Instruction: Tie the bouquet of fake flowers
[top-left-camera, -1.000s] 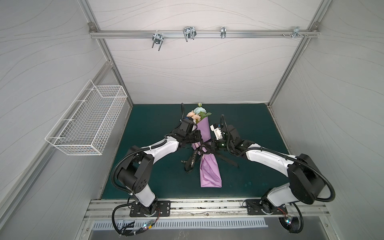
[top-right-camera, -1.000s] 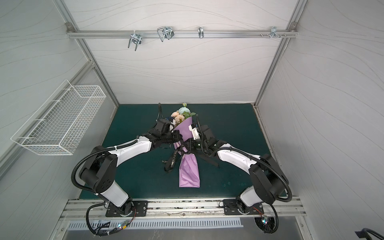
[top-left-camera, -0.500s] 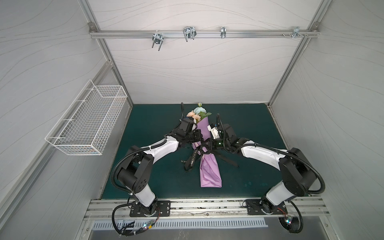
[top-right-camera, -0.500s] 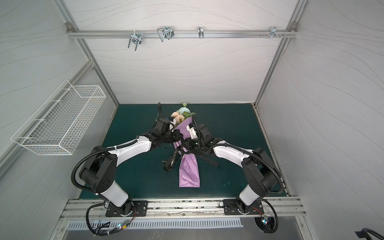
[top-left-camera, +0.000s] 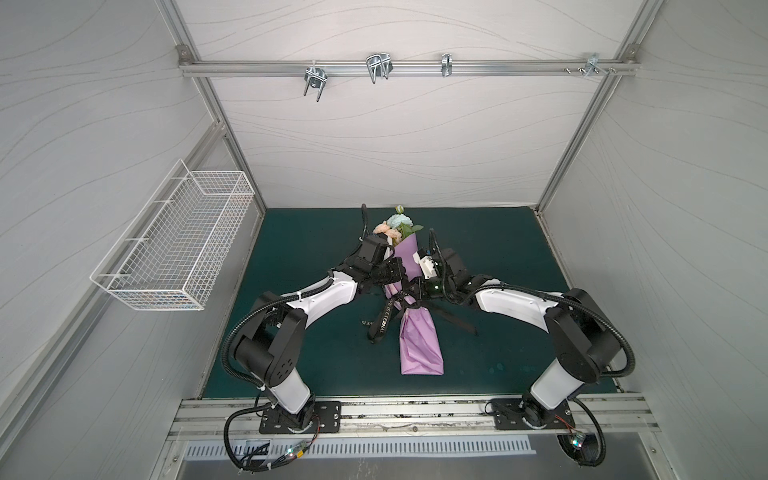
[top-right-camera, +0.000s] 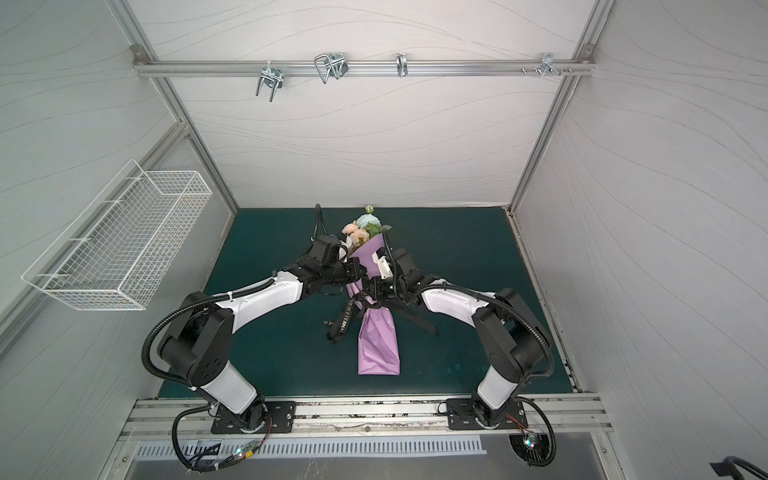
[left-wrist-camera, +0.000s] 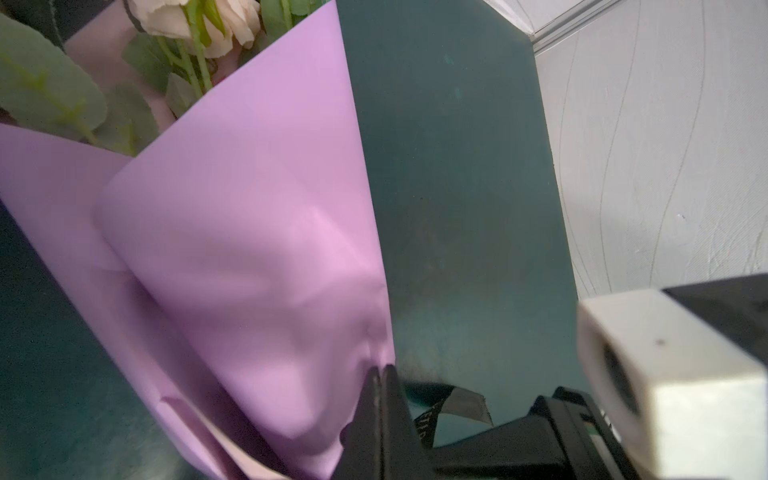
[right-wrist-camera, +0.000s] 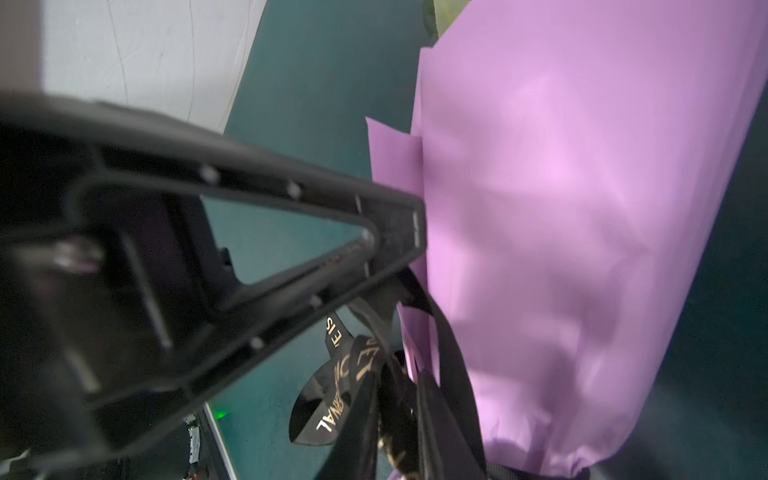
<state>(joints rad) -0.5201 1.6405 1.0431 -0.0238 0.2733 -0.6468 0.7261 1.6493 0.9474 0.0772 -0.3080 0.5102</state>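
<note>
Bouquet (top-left-camera: 398, 226) lies wrapped, mid-mat (top-left-camera: 299, 249), heads far: light, soft, crushable (paper slippery); hold at waist, under ribbon (top-left-camera: 384, 318). Left gripper (left-wrist-camera: 380, 374) fingers closed against wrap (top-left-camera: 419, 345); right gripper (top-left-camera: 412, 291) grip cannot be told.

Soft, even light from above; faint shadows on the bench (top-left-camera: 311, 249). Both top views sharp; wrist views blurred close up, sheen on lilac paper (right-wrist-camera: 561, 187).

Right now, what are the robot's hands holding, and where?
Cannot be told. The left gripper is shut, tips against the lilac paper beside the black ribbon; the right gripper is at the ribbon, its jaws hidden.
</note>
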